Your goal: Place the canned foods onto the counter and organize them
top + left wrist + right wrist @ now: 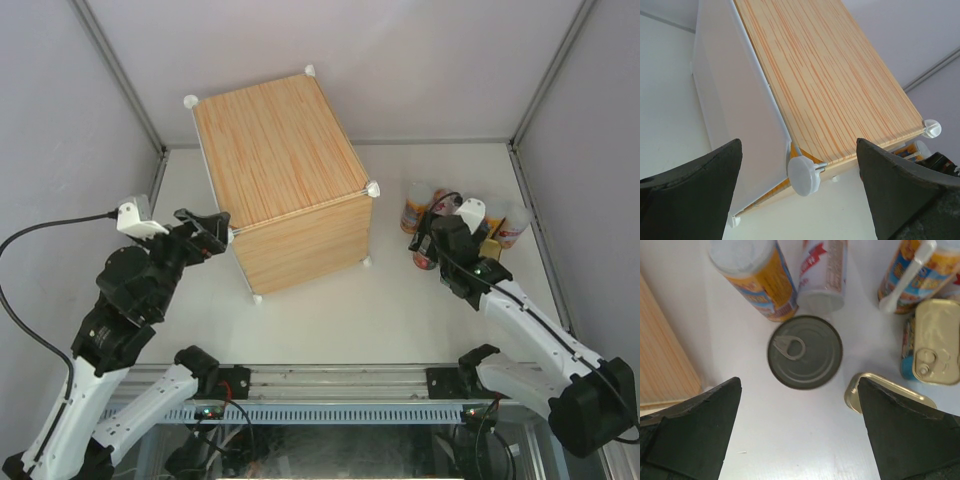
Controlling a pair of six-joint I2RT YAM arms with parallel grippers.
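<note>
Here, right hand unclenched over pull-tab can, bare table beside its rim; left hand unclenched by counter corner.

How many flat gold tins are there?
2 flat gold tins: one at the right wrist view's right edge, one below-left, half behind the right hand. More may be hidden.

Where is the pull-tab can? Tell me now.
In the right wrist view, the pull-tab can sits centred under the open right gripper, two tall cans just beyond it and a flat gold tin to its right.
</note>
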